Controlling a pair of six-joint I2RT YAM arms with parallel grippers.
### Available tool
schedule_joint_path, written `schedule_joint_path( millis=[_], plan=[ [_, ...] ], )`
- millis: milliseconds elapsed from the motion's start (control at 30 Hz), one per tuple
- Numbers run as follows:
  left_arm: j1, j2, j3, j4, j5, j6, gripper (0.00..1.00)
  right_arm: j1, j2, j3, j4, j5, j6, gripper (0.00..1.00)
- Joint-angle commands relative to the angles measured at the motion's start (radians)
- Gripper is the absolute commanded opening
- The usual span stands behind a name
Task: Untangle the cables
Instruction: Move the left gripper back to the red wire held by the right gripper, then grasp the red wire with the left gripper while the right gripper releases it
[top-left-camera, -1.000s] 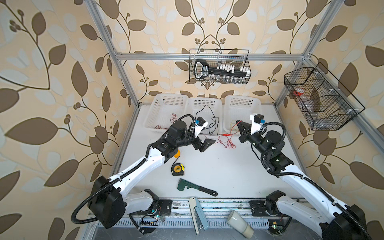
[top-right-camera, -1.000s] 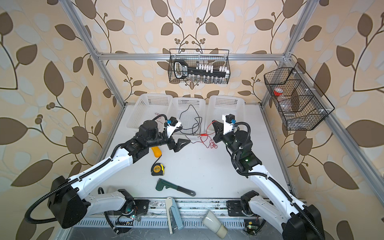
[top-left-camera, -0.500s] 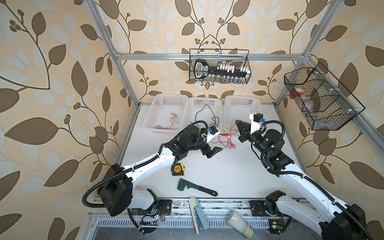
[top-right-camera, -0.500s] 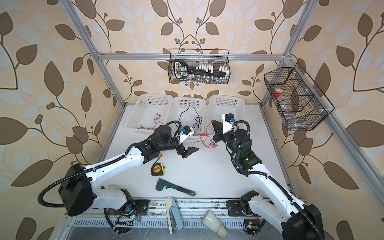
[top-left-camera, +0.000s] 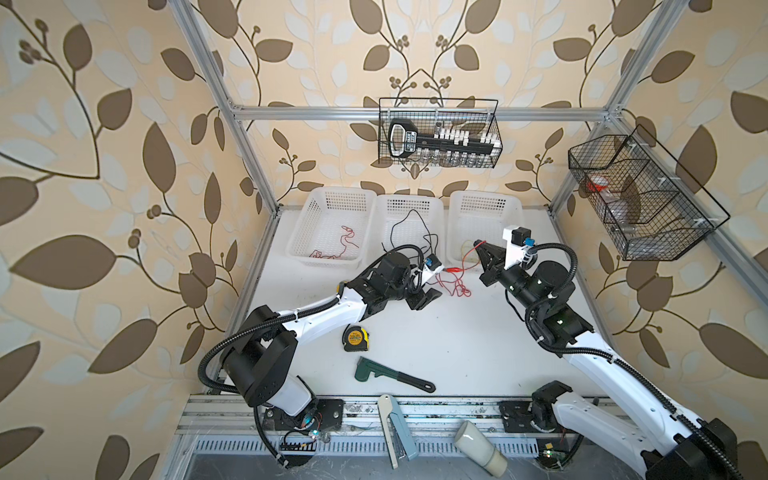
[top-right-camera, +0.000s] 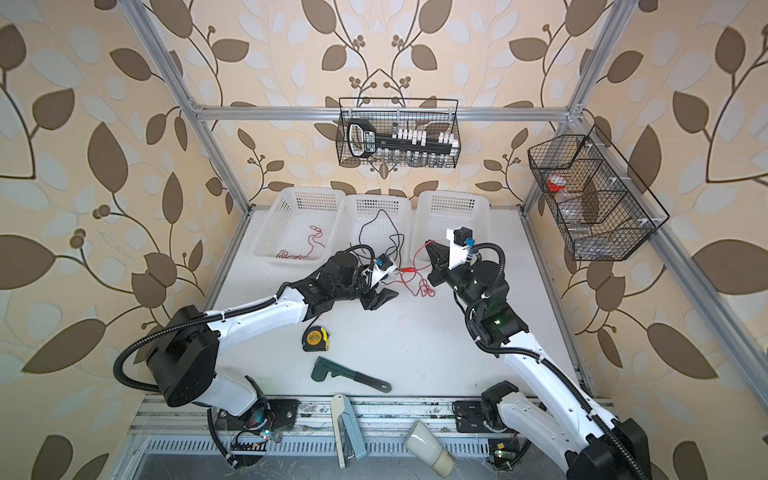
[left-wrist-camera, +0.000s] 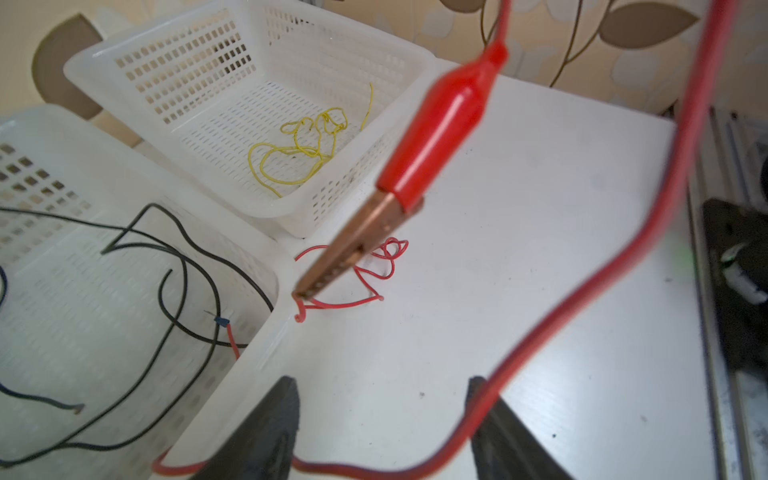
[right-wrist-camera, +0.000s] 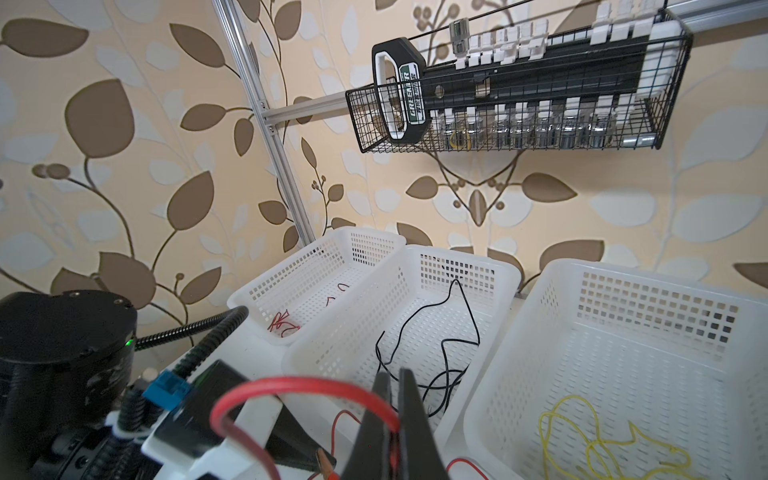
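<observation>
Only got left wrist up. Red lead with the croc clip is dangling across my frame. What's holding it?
Observer: The right gripper, shut on the red lead.
Operator: I see yellow cable in one basket and black cable in the next basket. Any more baskets?
Observer: A third one, the left basket, with a thin red wire lying in it.
Operator: Anything near the left arm?
Observer: A yellow tape measure, on the table close beside that arm.
</observation>
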Motion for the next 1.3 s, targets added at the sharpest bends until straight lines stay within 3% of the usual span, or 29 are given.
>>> schedule_joint_path(
  millis=[0,167,533,867,1067,1267],
  plan=[
    [-0.007,-0.029,0.036,0.049,-0.053,0.004,0.32,-0.006,-0.007,-0.013,-0.014,0.022,-0.012,0.00],
    [-0.007,-0.040,0.040,0.075,-0.158,0.000,0.00,-0.010,0.003,-0.041,-0.007,0.041,0.003,0.04],
    [0.000,-0.142,0.102,0.120,-0.353,-0.040,0.00,-0.011,0.042,-0.092,0.024,0.053,0.013,0.19],
    [0.040,-0.201,0.246,0.040,-0.460,-0.119,0.00,-0.017,0.053,-0.135,0.067,0.028,0.036,0.35],
    [0.111,-0.202,0.345,-0.063,-0.541,-0.219,0.00,-0.019,0.025,-0.146,0.094,-0.058,0.024,0.41],
    [0.220,-0.237,0.365,-0.074,-0.566,-0.276,0.00,-0.020,0.013,-0.160,0.089,-0.033,0.018,0.42]
  ],
)
